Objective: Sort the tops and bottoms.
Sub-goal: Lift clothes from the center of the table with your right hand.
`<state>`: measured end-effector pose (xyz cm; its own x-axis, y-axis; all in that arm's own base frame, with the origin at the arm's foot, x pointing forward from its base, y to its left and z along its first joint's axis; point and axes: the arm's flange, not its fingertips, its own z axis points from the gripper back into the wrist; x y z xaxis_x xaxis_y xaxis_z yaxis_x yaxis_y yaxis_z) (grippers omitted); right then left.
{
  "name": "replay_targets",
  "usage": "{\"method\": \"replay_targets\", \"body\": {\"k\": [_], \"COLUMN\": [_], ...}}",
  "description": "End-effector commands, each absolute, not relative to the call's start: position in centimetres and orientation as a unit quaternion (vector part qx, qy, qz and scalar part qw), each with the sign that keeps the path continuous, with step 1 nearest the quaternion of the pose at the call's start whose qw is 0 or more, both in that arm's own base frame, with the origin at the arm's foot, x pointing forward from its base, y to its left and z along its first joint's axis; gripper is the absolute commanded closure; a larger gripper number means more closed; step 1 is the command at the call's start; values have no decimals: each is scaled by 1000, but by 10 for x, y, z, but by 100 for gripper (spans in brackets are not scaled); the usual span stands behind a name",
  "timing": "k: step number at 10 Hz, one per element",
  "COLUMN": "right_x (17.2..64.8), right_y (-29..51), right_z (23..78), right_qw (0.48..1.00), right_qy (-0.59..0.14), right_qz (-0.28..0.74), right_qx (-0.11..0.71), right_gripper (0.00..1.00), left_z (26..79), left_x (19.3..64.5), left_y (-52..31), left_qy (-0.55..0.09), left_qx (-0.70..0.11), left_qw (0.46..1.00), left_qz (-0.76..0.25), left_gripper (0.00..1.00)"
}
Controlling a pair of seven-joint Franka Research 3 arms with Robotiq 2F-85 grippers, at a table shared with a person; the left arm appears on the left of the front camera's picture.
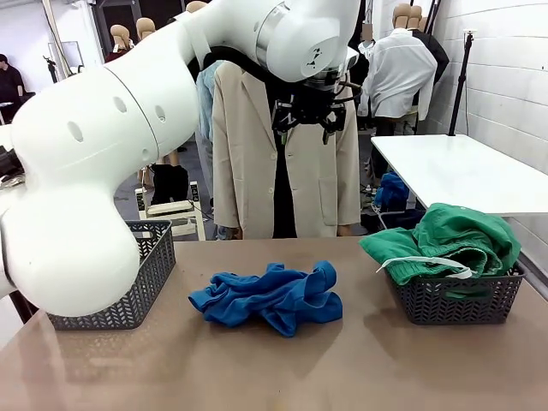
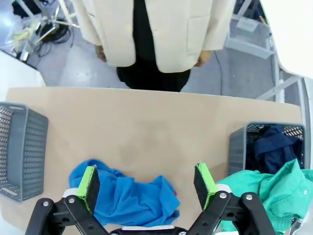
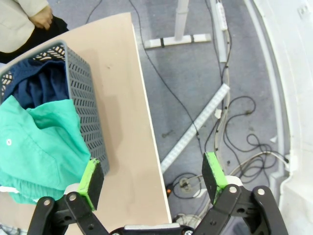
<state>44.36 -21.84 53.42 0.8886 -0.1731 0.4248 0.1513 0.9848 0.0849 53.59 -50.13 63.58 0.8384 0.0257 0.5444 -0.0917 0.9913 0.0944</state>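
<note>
Left jaws agape above blue top [image 2: 127, 198] — green bottoms [image 2: 266, 188] basketed.

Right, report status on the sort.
Left gripper, jaws open, high above crumpled royal-blue cloth top. Right gripper, jaws open, over table edge. Emerald-green drawstring bottoms, navy bottoms in grey mesh basket. Nothing blocking.

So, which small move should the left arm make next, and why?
Probably lower the left end effector toward the crumpled bright royal-blue cloth garment. Its jaws stand open above that garment, which lies loose on the brown table, while the emerald green garment and the dark navy garment already sit in the right grey mesh basket.
</note>
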Motion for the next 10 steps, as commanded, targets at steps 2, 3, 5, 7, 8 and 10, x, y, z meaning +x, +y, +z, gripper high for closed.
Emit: {"method": "replay_targets", "body": {"k": [2,3,5,7,8,10], "right_x": [443,443,443,443,443,443], "right_y": [-217,-217,-217,-217,-217,-217], "right_z": [535,535,535,535,535,535], "right_qw": [972,972,972,972,972,972], "right_qy": [-215,-215,-215,-215,-215,-215], "right_qz": [-89,-89,-89,-89,-89,-89], "right_qx": [19,19,19,19,19,19], "right_gripper": [0,0,0,0,0,0], "left_z": [623,604,541,471,426,616], "left_x": [499,472,425,395,379,529], "left_y": [-322,-268,-202,-152,-137,-262], "left_qy": [-210,-173,-16,72,95,84], "left_qx": [131,158,161,84,9,85], "left_qw": [965,968,985,988,987,989], "left_qz": [83,89,65,109,126,93], "left_gripper": [0,0,0,0,0,0]}}
